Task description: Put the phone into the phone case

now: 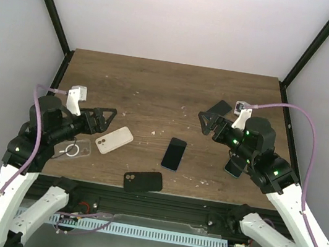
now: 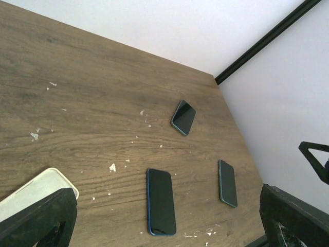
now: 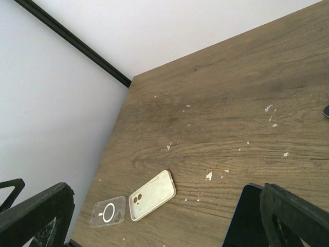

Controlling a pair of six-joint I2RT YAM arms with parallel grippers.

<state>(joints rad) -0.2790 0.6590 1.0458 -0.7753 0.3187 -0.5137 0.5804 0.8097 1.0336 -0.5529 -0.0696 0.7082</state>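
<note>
Hovering empty with jaws spread wide, the left gripper (image 1: 103,120) and right gripper (image 1: 204,122) flank a black-screened rectangular phone (image 1: 174,154) lying near a cream-coloured phone case (image 1: 114,139).

I can read no words, brands or numbers here. The clear case (image 3: 107,212) carries only a plain white ring.

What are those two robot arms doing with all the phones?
Nothing is held yet. Both arms hover over the table with open tools: the left tool by a cream case and a clear case, the right tool near a phone lying in the middle. A black case lies at the near edge. The phone lies apart from every case.
</note>
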